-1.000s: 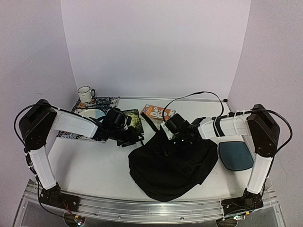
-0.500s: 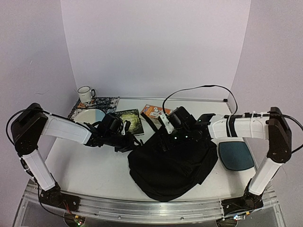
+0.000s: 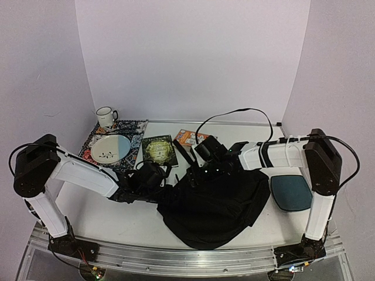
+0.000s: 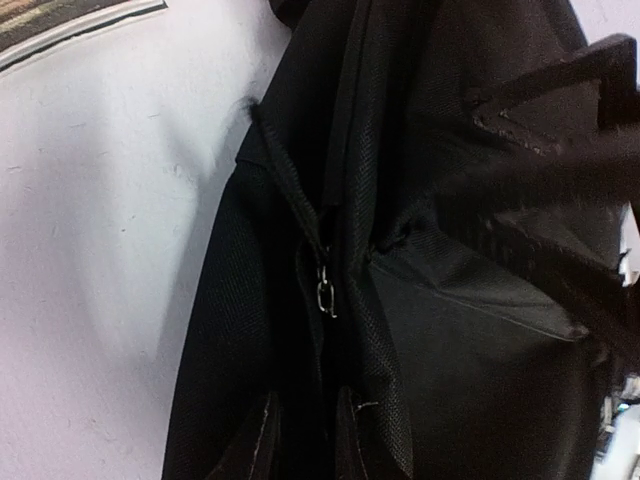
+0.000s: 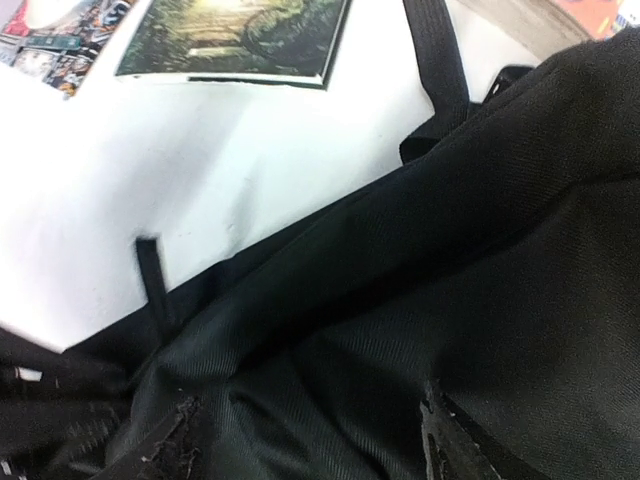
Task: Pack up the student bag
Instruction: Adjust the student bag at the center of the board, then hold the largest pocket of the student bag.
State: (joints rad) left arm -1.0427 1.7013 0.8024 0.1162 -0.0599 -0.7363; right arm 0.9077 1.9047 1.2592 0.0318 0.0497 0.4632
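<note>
The student bag (image 3: 214, 202) is a large black fabric backpack lying in the middle of the table, with a strap (image 3: 186, 153) trailing to the far side. My left gripper (image 3: 162, 181) is at its left edge. In the left wrist view its fingers (image 4: 350, 440) stand a narrow gap apart, closed around the bag's seam just below a metal zip pull (image 4: 325, 292). My right gripper (image 3: 202, 171) rests on the bag's far left top. In the right wrist view its fingers (image 5: 445, 445) are wide apart, with the bag's fabric (image 5: 420, 300) bulging between them.
A green book (image 3: 159, 150) and an orange box (image 3: 190, 137) lie behind the bag. A plate (image 3: 110, 147) sits on a patterned mat (image 3: 135, 126) at the back left, beside a white mug (image 3: 106, 116). A dark-teal pad (image 3: 291, 192) lies right of the bag.
My left gripper has moved from beside the book toward me and right, onto the bag's left edge. My right gripper has shifted left along the bag's top. The plate and book are now uncovered.
</note>
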